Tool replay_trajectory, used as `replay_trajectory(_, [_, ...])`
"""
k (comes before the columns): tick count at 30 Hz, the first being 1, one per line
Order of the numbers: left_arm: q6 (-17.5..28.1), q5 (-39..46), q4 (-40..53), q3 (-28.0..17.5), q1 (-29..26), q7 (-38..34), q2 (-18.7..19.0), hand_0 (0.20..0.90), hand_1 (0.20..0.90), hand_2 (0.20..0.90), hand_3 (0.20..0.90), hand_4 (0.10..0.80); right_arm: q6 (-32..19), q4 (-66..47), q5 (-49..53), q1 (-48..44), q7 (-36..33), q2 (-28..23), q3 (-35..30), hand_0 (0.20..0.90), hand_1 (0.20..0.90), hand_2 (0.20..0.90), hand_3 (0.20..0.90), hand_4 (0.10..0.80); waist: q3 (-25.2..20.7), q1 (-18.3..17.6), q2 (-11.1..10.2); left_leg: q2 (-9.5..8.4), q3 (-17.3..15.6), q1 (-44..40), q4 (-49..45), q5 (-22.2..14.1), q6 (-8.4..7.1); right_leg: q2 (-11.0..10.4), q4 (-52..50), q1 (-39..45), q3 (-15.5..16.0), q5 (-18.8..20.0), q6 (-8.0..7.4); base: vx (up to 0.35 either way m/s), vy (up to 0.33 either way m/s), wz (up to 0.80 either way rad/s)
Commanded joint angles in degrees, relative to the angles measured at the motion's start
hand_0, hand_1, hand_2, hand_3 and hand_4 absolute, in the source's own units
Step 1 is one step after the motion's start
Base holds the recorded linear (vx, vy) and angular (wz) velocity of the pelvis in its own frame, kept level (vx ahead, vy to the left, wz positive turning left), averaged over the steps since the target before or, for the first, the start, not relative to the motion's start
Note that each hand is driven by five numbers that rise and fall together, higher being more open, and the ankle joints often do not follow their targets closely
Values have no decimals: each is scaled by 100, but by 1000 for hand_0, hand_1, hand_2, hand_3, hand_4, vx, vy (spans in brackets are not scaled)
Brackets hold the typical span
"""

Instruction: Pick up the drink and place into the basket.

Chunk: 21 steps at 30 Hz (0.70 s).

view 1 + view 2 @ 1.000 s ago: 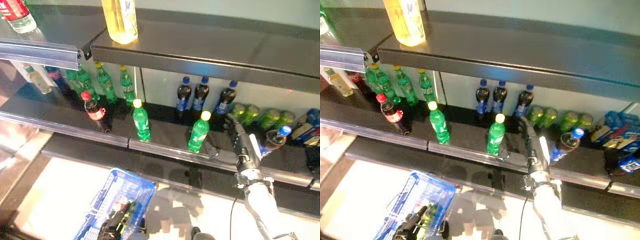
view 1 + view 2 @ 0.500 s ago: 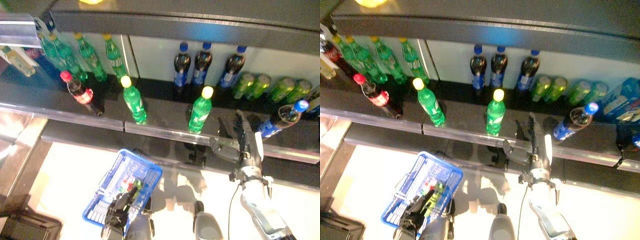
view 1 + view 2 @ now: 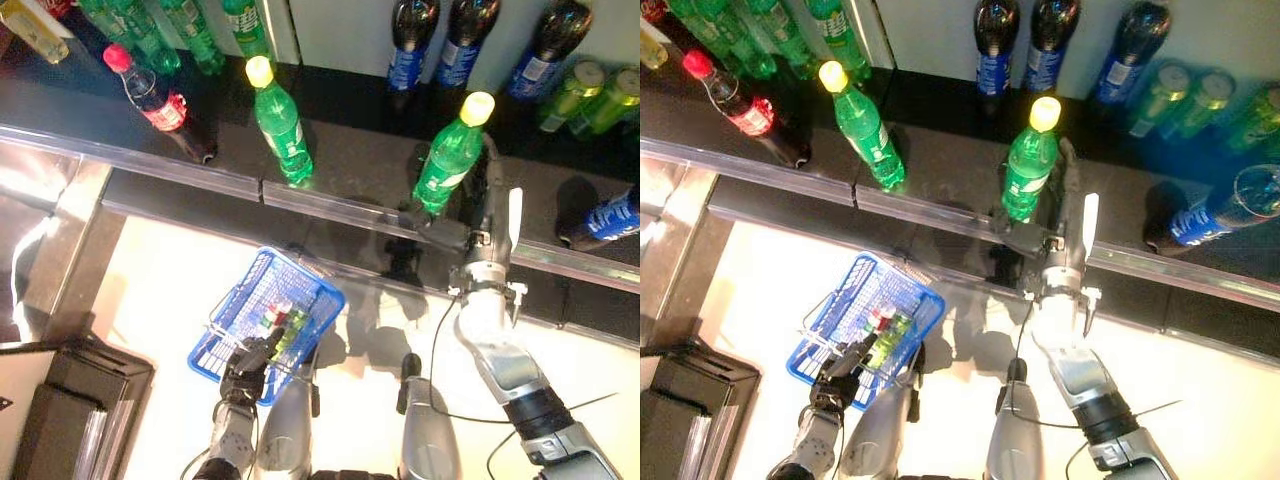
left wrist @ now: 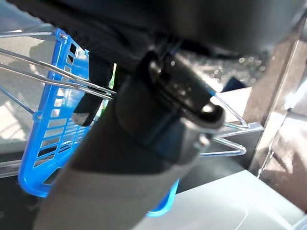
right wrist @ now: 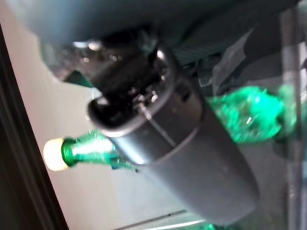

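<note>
The green soda bottle (image 3: 450,155) with the yellow cap stands at the shelf's front edge (image 3: 330,205); the right hand (image 3: 478,215), fingers spread, flanks it. Close low on its body, probably squarely. The left hand (image 3: 243,372) grips the blue basket (image 3: 245,300).

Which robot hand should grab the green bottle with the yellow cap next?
Probably the right hand: it is right beside the green bottle on the shelf. The left hand is busy holding the blue basket.
</note>
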State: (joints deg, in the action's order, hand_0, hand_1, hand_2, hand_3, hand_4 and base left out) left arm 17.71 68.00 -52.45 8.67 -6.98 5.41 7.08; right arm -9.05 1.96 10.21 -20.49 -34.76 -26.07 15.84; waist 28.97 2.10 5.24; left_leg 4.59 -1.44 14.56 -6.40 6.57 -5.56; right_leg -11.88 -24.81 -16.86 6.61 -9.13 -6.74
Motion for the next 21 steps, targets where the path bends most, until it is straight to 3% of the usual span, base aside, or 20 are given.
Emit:
replay_trajectory(1, [431,121,296,80,436,288,271,300,300,300,200,100,-227,-427,-142,-727,-256,197,-214,900,900,900,900,800,-21,210,-216,18,257,91,-508,-234,112,-117,257,105,306,541,357,7,-2,13])
replay_trajectory(12, [406,-53,419,152,347,297,318,300,300,300,200,100,-101,280,141,-1047,-1116,340,-510,900,900,900,900,800,82,414,-259,-32,375,245,-627,-286,180,-132,278,104,463,558,353,17,-27,10])
replay_trajectory(13, [386,-93,441,180,322,269,327,300,300,300,200,100,-78,392,276,-1180,-1184,309,-559,554,554,554,496,396,82,449,-254,-40,389,254,-636,-298,187,-137,295,122,488,554,355,20,-18,13])
replay_trajectory(14, [386,-93,441,180,322,269,327,300,300,300,200,100,-78,392,276,-1180,-1184,309,-559,371,371,371,282,182,82,449,-254,-40,389,254,-636,-298,187,-137,295,122,488,554,355,15,-21,5])
replay_trajectory(15, [380,-99,460,199,311,258,339,300,300,300,200,100,-50,415,332,-1249,-1223,291,-586,300,300,300,200,100,82,469,-253,-50,402,272,-651,-304,193,-139,290,115,503,554,357,0,0,0])
replay_trajectory(21, [367,-66,522,212,285,242,363,300,300,300,200,100,64,359,370,-1441,-1356,322,-662,300,300,300,200,100,82,516,-225,-96,419,333,-729,-346,232,-158,155,50,534,489,395,-1,9,3])
